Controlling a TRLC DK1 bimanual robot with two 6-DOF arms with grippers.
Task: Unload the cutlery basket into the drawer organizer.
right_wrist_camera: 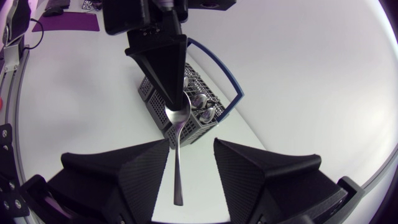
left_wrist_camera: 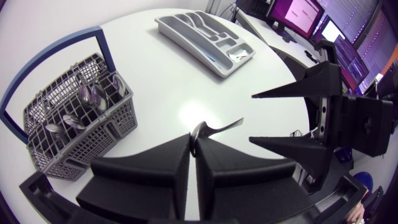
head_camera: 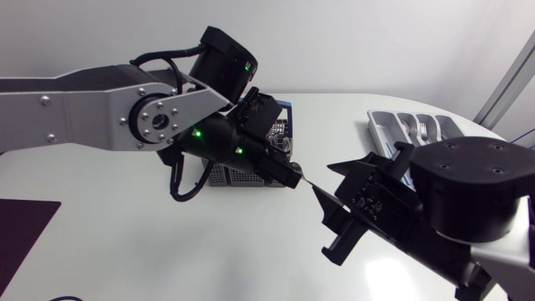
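Left pincer (left_wrist_camera: 194,148) clamped on spoon (right_wrist_camera: 178,146) bowl, above mid-tabletop, just right of basket (left_wrist_camera: 93,149). Right pincer (right_wrist_camera: 191,144) wide, spoon handle between its fingers. Organizer (head_camera: 374,125) far right.

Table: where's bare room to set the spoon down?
Free: bare tabletop between cutlery basket and drawer organizer. Crowded: mid-table, where left gripper holds the spoon inside the open right gripper.

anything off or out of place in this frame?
Nothing spilled or damaged. Only oddity: the left hand grips a spoon by its bowl in mid-air, handle poking between the open fingers of the right hand. The basket stands upright.
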